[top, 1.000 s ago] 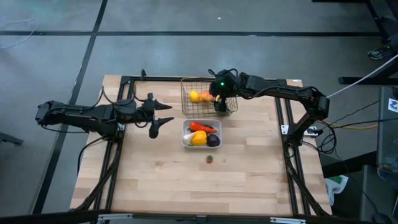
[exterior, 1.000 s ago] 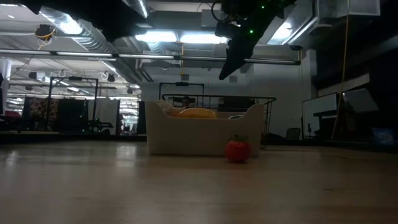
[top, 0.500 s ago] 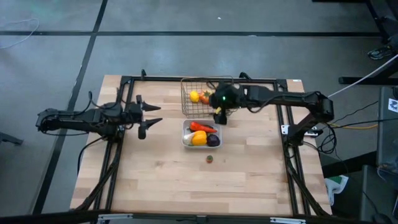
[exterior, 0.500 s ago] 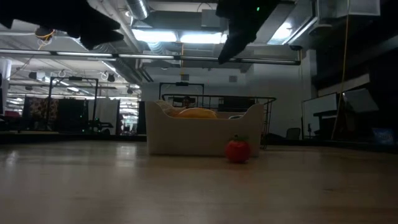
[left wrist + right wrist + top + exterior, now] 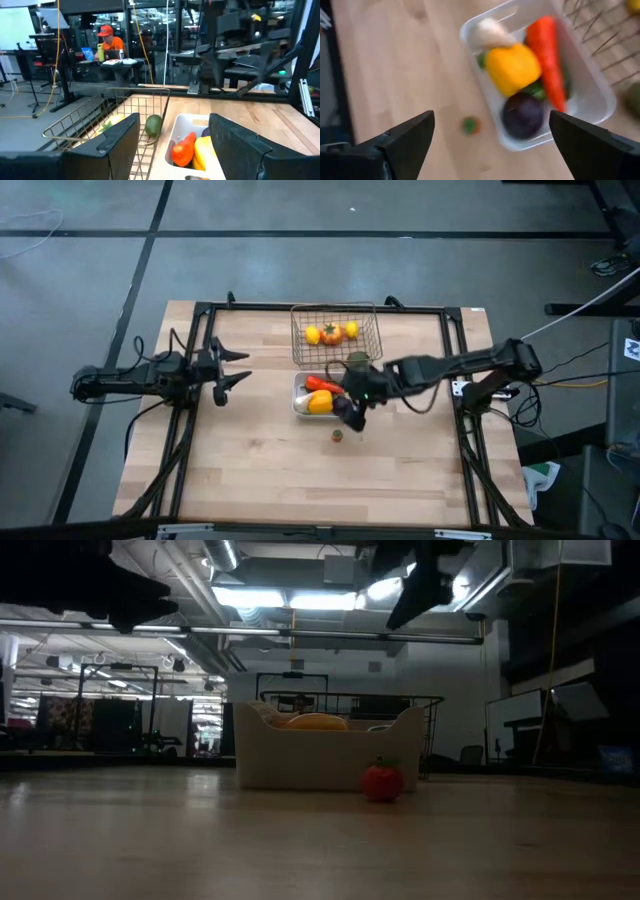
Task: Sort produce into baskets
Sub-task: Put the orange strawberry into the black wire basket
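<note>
Right gripper (image 5: pixel 352 412) hangs open and empty over the white tray's (image 5: pixel 297 402) near edge. Small tomato (image 5: pixel 337 436) lies loose on bare table (image 5: pixel 250 470) (ample room). Left gripper (image 5: pixel 228 370), open, waits near the left edge, beside the wire basket (image 5: pixel 298 338).

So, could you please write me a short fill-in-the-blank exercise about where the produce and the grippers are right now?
1. The small red tomato lies on the ____, outside both containers.
2. The orange carrot lies in the white ____.
3. The right gripper hangs above the tray's edge with its fingers ____.
4. The wire basket holds yellow lemons and stands ____ the tray.

Missing words: table; tray; open; behind
</note>
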Tool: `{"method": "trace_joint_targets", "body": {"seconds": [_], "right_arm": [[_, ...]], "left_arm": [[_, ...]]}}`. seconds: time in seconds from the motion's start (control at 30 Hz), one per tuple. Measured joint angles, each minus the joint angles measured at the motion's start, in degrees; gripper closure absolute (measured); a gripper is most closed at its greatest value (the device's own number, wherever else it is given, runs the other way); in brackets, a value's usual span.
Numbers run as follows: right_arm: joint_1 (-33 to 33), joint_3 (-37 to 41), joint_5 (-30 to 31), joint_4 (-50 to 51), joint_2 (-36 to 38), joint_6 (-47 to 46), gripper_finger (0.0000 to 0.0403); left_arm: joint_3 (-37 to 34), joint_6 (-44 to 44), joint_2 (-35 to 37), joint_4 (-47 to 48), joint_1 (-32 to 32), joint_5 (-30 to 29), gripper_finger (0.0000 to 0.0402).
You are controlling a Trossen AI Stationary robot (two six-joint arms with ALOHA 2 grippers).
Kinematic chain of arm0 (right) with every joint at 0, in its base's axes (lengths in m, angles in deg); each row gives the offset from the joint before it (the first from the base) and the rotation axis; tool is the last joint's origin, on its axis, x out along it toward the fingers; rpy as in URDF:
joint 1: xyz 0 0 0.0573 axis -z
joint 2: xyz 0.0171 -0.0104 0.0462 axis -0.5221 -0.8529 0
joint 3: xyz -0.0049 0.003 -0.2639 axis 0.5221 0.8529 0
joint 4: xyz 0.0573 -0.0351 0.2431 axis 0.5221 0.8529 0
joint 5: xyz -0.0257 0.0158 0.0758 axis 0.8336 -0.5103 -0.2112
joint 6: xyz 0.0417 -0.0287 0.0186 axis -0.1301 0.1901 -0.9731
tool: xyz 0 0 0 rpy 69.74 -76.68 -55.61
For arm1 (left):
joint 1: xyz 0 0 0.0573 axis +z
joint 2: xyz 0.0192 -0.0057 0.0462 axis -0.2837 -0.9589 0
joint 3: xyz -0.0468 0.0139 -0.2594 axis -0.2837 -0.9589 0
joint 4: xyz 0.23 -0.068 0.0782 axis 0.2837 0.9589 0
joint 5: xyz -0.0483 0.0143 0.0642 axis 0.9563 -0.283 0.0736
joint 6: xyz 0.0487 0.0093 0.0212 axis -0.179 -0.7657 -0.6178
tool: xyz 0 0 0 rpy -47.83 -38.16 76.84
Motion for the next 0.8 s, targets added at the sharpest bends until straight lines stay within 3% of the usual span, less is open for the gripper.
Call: {"method": "trace_joint_targets", "body": {"seconds": [0.23,0.4,0.57,0.8], "right_arm": [[-8.6,0.0,8.0,0.0,0.0,-21.2,0.0013],[-13.2,0.2,13.5,0.0,-2.8,-35.8,0.0013],[-15.3,0.2,14.3,-0.2,-7.2,-46.8,0.0013],[-15.7,0.2,12.2,-0.8,-11.4,-52.2,0.0013]], "left_arm": [[-4.0,0.0,5.9,-0.2,0.0,0.9,0.0167],[-5.9,-1.4,8.3,-1.3,0.0,4.9,0.0167],[-7.2,-1.9,8.3,-3.7,0.0,7.0,0.0167],[-7.3,-2.7,8.2,-2.8,0.0,7.2,0.0167]]}}
